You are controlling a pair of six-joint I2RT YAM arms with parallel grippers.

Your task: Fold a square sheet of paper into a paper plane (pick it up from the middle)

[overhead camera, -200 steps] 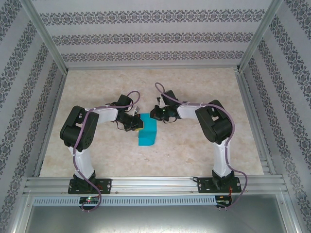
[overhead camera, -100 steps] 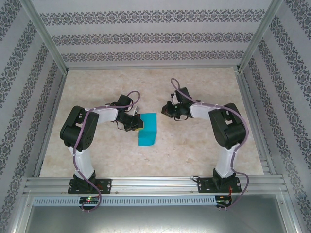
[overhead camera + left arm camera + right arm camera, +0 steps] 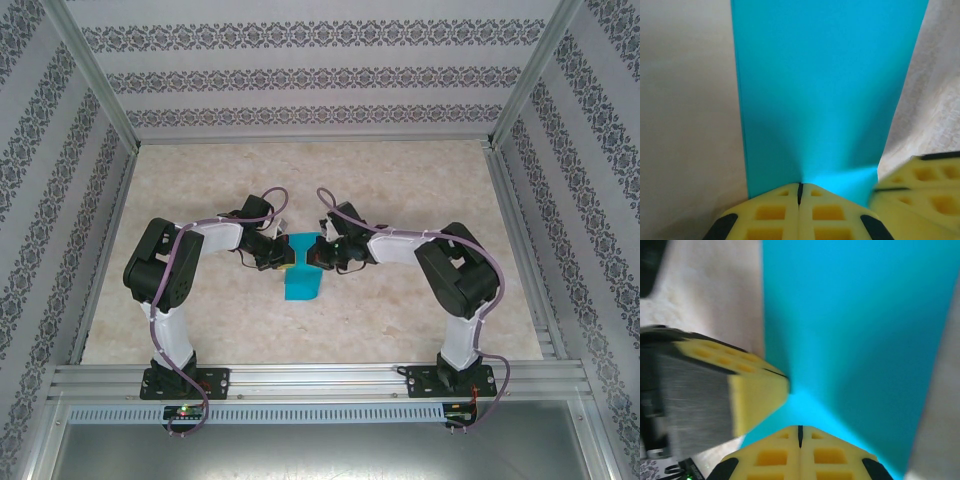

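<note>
The square sheet of paper (image 3: 301, 283), teal-blue and folded into a narrow rectangle, lies on the table between the two arms, its fold still bulging up. My left gripper (image 3: 287, 257) is shut, its tips resting on the paper's left side about midway along its length. My right gripper (image 3: 313, 254) is also shut, its tips down on the right side, facing the left one. In the left wrist view the closed yellow gripper (image 3: 800, 187) touches the paper (image 3: 830, 90), with the right arm's fingers (image 3: 922, 182) close by. In the right wrist view the shut gripper (image 3: 800, 430) meets the paper (image 3: 855, 325) beside the left arm's fingers (image 3: 752, 387).
The beige marbled table (image 3: 420, 180) is walled in by patterned panels, with metal frame posts (image 3: 95, 85) at the sides. An aluminium rail (image 3: 320, 378) runs along the near edge and carries both arm bases.
The right gripper swung out to the right, away from the paper, then came back down onto its right side opposite the left gripper. The left arm and the paper stayed put.
</note>
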